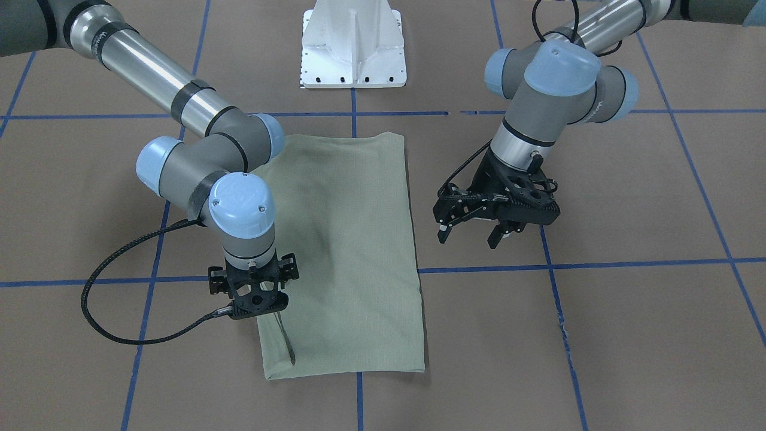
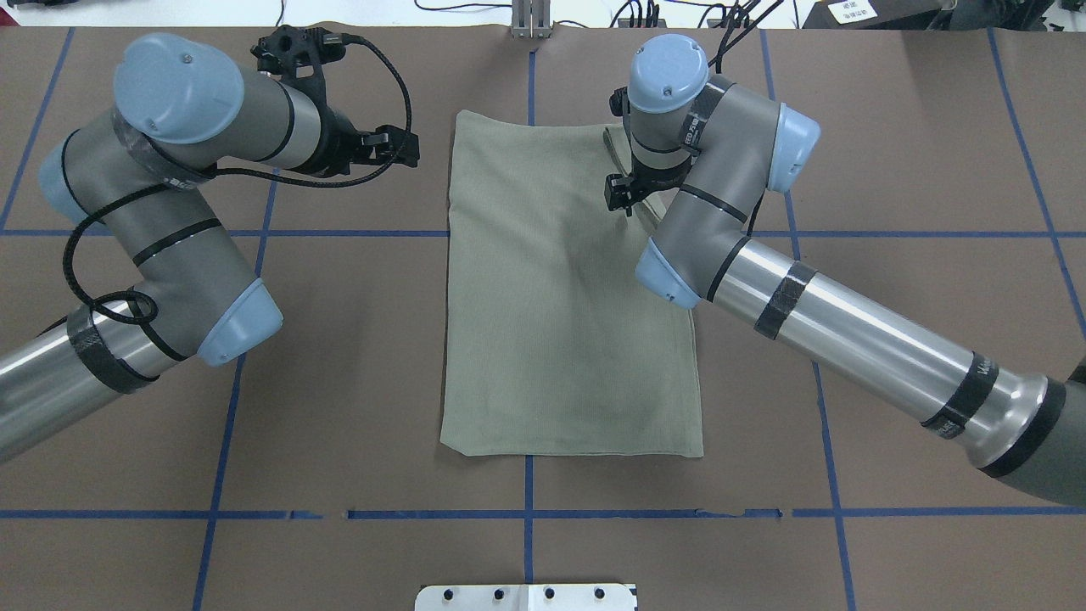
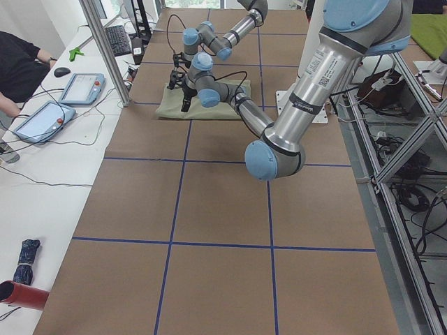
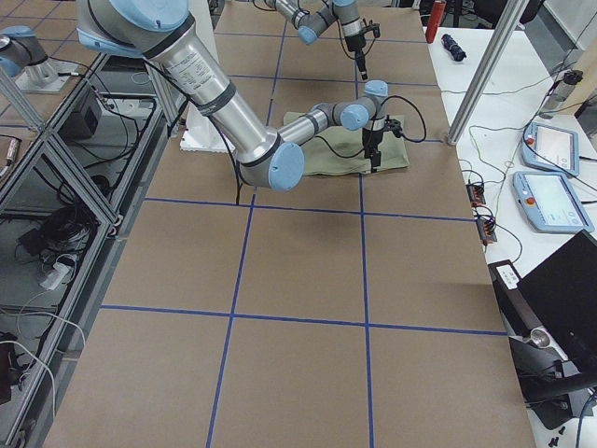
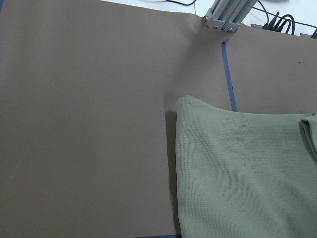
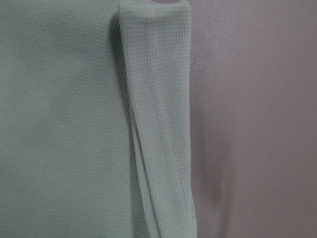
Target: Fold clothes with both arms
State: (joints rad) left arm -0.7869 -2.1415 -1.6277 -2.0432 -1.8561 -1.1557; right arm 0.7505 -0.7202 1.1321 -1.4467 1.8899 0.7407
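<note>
The pale sage-green shirt [image 1: 347,251] lies folded into a flat upright rectangle at the table's middle [image 2: 568,322]. A narrow folded strip of it [image 6: 158,124] runs along its edge on the robot's right, at the far end [image 2: 615,140]. My right gripper [image 1: 263,305] points straight down right over that strip; its fingers are open. My left gripper [image 1: 470,234] is open and empty, hovering above the table just off the shirt's other long edge [image 5: 247,173]. No logo or hang tag shows.
The white pedestal base [image 1: 353,48] stands at the robot's side of the table. Blue tape lines [image 2: 526,513] grid the brown tabletop. An aluminium post [image 5: 223,15] stands at the far edge. Tablets [image 3: 80,87] and cables lie on the side table beyond it.
</note>
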